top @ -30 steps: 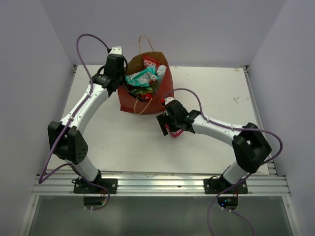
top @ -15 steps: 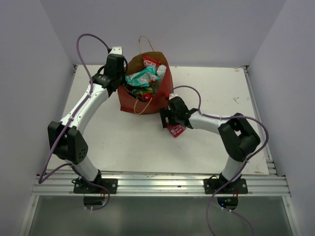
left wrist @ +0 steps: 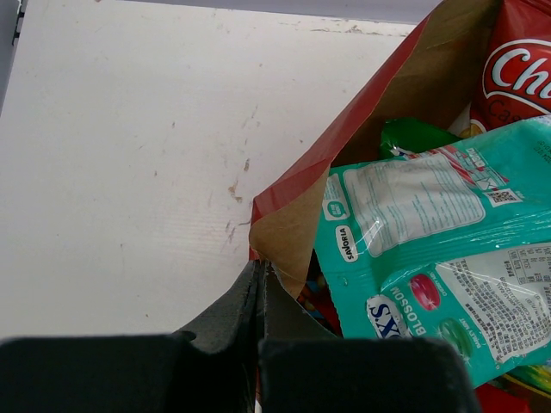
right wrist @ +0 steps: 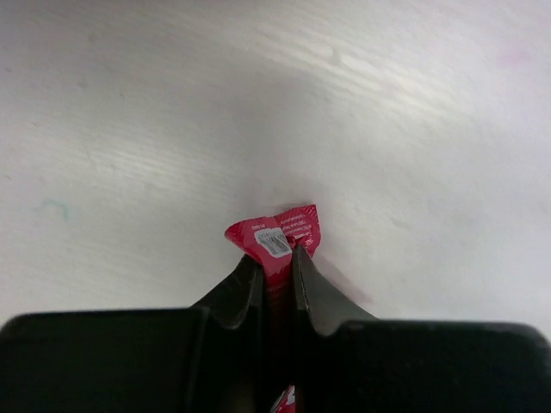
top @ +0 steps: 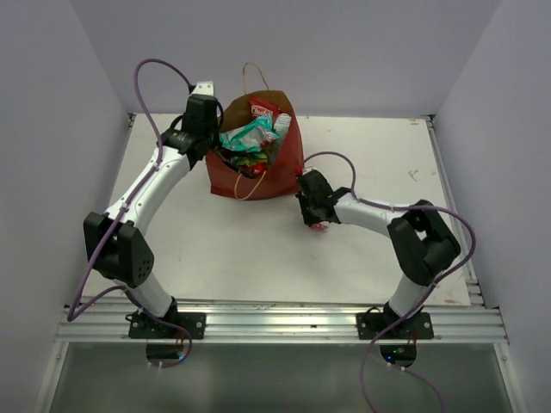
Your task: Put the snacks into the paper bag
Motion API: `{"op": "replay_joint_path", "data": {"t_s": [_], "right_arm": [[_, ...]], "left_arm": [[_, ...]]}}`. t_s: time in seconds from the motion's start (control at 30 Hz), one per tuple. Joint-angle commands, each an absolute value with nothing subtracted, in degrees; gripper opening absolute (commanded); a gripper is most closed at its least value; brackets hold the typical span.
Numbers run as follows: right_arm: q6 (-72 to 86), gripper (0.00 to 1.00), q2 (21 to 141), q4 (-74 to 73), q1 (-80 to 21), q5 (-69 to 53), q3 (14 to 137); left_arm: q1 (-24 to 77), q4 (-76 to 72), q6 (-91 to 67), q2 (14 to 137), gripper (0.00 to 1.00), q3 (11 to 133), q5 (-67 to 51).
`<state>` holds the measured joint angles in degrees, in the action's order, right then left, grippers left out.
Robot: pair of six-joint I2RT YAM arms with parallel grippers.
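The reddish-brown paper bag (top: pixel 256 179) stands upright at the back of the table, with several snacks inside. Among them are a teal packet (top: pixel 246 135) (left wrist: pixel 430 215) and a red chip bag with a white logo (top: pixel 261 109) (left wrist: pixel 516 69). My left gripper (top: pixel 212 144) (left wrist: pixel 261 274) is shut on the bag's left rim (left wrist: pixel 288 202). To the right of the bag, my right gripper (top: pixel 315 218) (right wrist: pixel 275 256) is low on the table. It is shut on a small red packet (top: pixel 321 227) (right wrist: pixel 277 234), whose crumpled end sticks out past the fingertips.
The bag's tan cord handles (top: pixel 250 73) loop up behind it and hang down its front. White walls close in the back and both sides. A raised rail (top: pixel 448 172) runs along the table's right edge.
My right gripper slid a little right along the table and closed on the red packet. The left arm and the bag stayed still.
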<state>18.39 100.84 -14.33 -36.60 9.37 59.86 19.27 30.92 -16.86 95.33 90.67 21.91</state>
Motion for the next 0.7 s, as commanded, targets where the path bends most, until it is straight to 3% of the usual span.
{"op": "replay_joint_path", "data": {"t_s": [0.0,0.17,0.3,0.67], "right_arm": [[18.19,0.03,88.38,-28.87,-36.65,18.33,63.88],[12.49,0.0,79.89,-39.45,-36.65,29.08,85.7],[5.29,0.0,83.05,-32.74,-36.56,28.49,100.79],[10.01,0.0,113.54,-22.06,-36.47,5.99,132.25]], "left_arm": [[19.16,29.79,-15.82,95.8,0.0,92.11,22.76],[19.07,29.62,-16.0,96.15,0.0,92.2,22.5],[19.07,29.62,-16.08,96.15,0.0,92.2,22.32],[18.99,29.62,-15.91,95.27,0.0,91.85,22.24]]}}
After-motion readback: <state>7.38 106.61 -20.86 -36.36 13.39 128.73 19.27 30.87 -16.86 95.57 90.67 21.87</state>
